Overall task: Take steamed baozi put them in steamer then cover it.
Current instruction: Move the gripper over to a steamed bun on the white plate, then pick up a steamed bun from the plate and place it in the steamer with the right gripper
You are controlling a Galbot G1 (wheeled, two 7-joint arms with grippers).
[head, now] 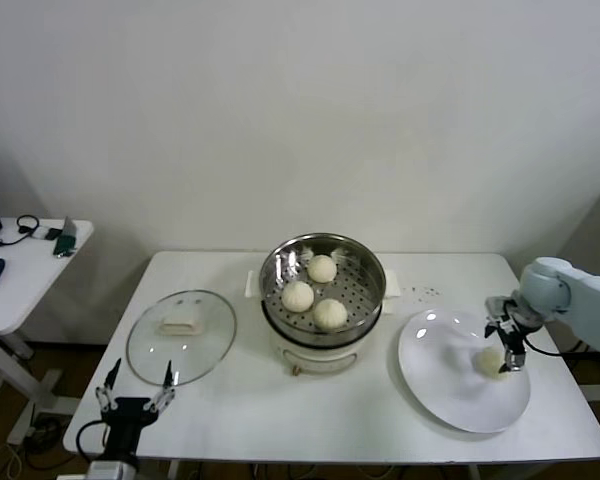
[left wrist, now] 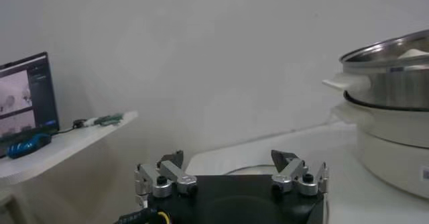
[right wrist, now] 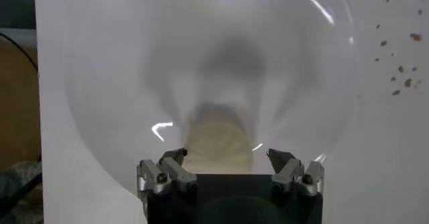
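Observation:
The steamer [head: 355, 262] stands mid-table, a steel basket on a cream base, with three steamed baozi in it [head: 322, 268] [head: 298, 296] [head: 330, 314]. One more baozi [head: 489, 362] lies on the white plate [head: 450, 395] at the right. My right gripper [head: 507, 358] hangs just over it, open; in the right wrist view the baozi [right wrist: 218, 141] sits between and just beyond the spread fingertips of the gripper [right wrist: 227, 157], untouched. My left gripper [head: 138, 375] waits open and empty at the table's front left, near the glass lid [head: 181, 335].
The left wrist view shows the steamer's side [left wrist: 392, 71] off to one side of the left gripper [left wrist: 231, 158]. A small side table [head: 20, 270] with a mouse and cables stands to the left. Crumbs [head: 428, 292] dot the table behind the plate.

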